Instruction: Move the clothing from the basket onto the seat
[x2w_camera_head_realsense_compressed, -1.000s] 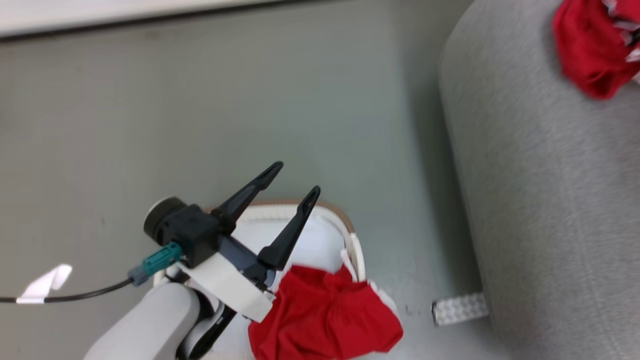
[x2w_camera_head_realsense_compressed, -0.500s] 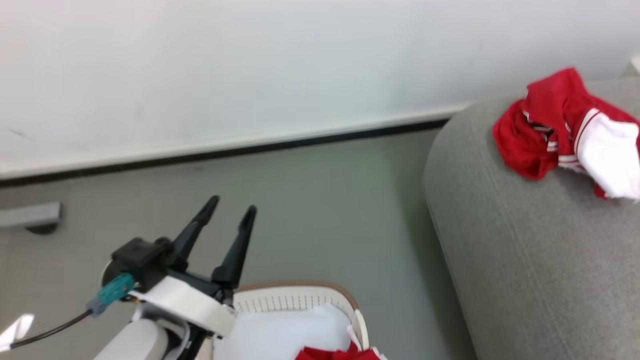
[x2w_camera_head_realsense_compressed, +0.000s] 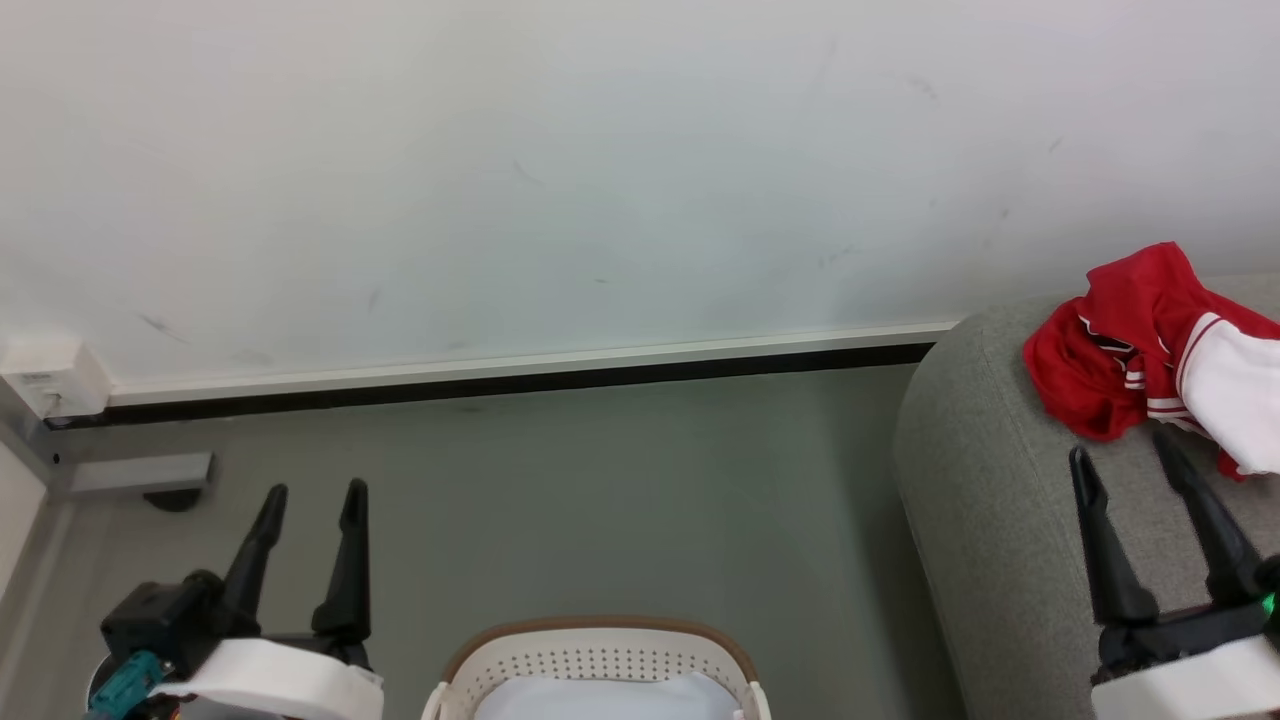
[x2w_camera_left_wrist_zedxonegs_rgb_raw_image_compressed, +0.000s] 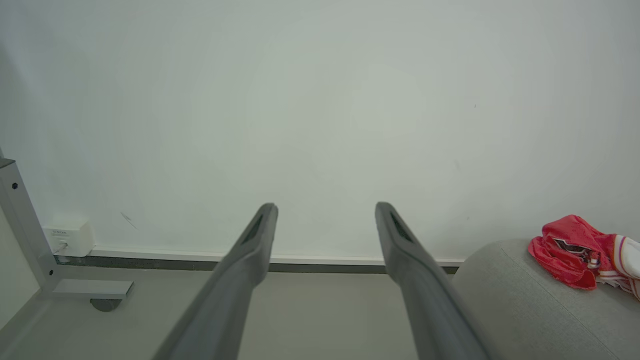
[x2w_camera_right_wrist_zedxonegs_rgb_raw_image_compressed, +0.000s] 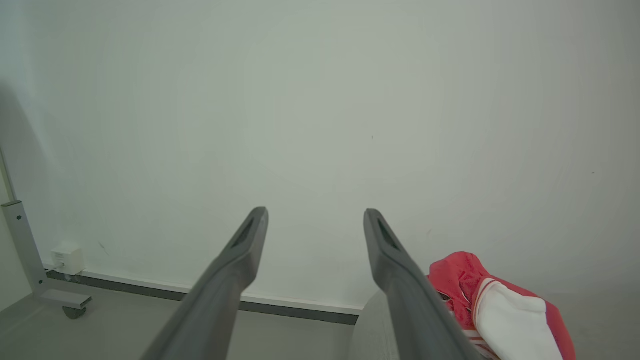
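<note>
The left claw (x2w_camera_head_realsense_compressed: 314, 490) sits at 8 o'clock in the head view, its two dark fingers parted by a moderate gap, pointing toward 12 and holding nothing. Half a second ago they leaned toward 1 o'clock. The left wrist view shows the same left claw (x2w_camera_left_wrist_zedxonegs_rgb_raw_image_compressed: 326, 206) with bare wall between its fingers. The right claw (x2w_camera_head_realsense_compressed: 1120, 447) has come into the head view at 4 o'clock, likewise spread and empty, its tips over the couch (x2w_camera_head_realsense_compressed: 1000, 520) and just short of the clothing (x2w_camera_head_realsense_compressed: 1120, 370). In the right wrist view the right claw (x2w_camera_right_wrist_zedxonegs_rgb_raw_image_compressed: 315, 211) frames the wall, with the clothing (x2w_camera_right_wrist_zedxonegs_rgb_raw_image_compressed: 465, 280) at 4 o'clock beside its right finger. The whole head picture has slid downward since the earlier frame, so the camera has tilted up and more wall (x2w_camera_head_realsense_compressed: 600, 170) shows. The basket (x2w_camera_head_realsense_compressed: 600, 627) now lies at 6 o'clock with its far brown rim showing and something white (x2w_camera_head_realsense_compressed: 590, 697) inside. The red heap with its white panel lies bunched on the couch's rounded end at 3 o'clock, shaped as before.
</note>
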